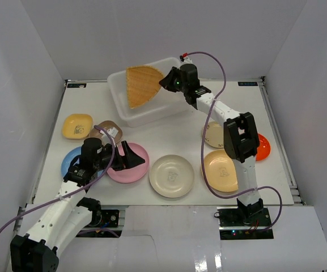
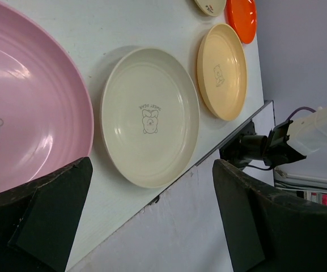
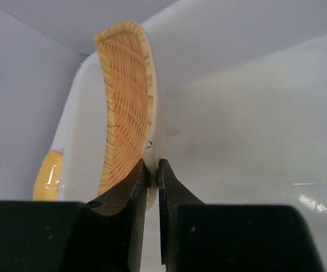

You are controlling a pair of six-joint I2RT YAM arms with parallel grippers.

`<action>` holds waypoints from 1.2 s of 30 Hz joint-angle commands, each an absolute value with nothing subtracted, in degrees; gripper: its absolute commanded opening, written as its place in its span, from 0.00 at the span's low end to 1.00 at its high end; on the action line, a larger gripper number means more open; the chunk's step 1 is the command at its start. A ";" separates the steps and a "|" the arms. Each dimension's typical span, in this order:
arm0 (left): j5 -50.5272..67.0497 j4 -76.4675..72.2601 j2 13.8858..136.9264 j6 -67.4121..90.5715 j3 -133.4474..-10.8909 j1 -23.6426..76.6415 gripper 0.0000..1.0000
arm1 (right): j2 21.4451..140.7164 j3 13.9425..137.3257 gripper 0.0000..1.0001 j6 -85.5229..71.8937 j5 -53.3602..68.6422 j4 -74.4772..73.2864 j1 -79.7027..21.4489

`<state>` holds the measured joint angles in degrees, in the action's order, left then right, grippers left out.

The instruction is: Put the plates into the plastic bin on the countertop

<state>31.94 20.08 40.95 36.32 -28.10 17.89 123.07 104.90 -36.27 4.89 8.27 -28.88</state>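
Right gripper (image 1: pixel 164 81): it's pinching the rim of the wicker plate (image 1: pixel 140 85), fingers pressed nearly together with the woven edge between them.
Wicker plate: it's hanging tilted above the plastic bin (image 1: pixel 152 116), its rounded edge toward the gripper (whether its low edge is touching the bin's inside, I cannot tell).
Plastic bin: it's sitting slantwise near the far edge of the table (image 1: pixel 174 136), about midway along.
Left gripper (image 1: pixel 137 157): it's spread wide and gripping nothing, hovering over the pink plate (image 1: pixel 123 173) toward the near left corner.
Near edge: the cream plate (image 1: pixel 172 175) is lying just beside the pink one, and the tan plate (image 1: pixel 220 170) is sitting further toward the right edge.
Right edge: the orange plate (image 1: pixel 262 146) and the beige plate (image 1: pixel 213 133) are lying either side of the right arm, partly hidden.
Left edge: the yellow plate (image 1: pixel 77 126) and the brown plate (image 1: pixel 107 131) are sitting side by side, with the blue plate (image 1: pixel 69 161) peeking out under the left arm.
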 commanded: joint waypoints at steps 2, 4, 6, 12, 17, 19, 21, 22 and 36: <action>34.63 19.16 42.71 36.56 -28.74 18.28 0.98 | 124.89 111.54 0.08 -36.30 6.07 9.76 -28.21; 34.54 19.07 43.24 36.56 -28.74 18.46 0.98 | 125.15 110.22 0.08 -36.47 5.54 9.93 -28.13; 34.45 19.16 44.21 36.39 -29.09 18.46 0.98 | 125.51 108.82 0.08 -36.47 4.84 10.02 -28.04; 32.53 19.34 48.16 37.00 -30.23 20.83 0.96 | 127.09 108.02 0.27 -35.78 3.34 7.39 -28.04; 25.77 23.54 49.92 37.97 -30.76 24.52 0.91 | 124.90 107.14 0.60 -33.49 2.20 5.63 -27.95; 21.91 27.40 50.89 36.92 -32.69 25.40 0.89 | 123.32 107.58 0.64 -31.83 2.11 4.14 -27.86; 19.70 29.17 51.76 36.30 -34.18 25.93 0.88 | 120.87 107.23 0.64 -30.85 2.02 2.99 -27.77; 18.99 29.96 52.81 36.04 -35.67 26.10 0.86 | 119.63 106.62 0.64 -29.81 2.20 2.81 -27.77; -3.30 30.94 73.20 35.07 -49.47 34.80 0.77 | 73.44 50.69 0.49 -26.19 2.64 4.66 -31.46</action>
<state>4.95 30.92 70.87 35.38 -45.28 32.56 79.29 61.47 -27.14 4.23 4.40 -30.00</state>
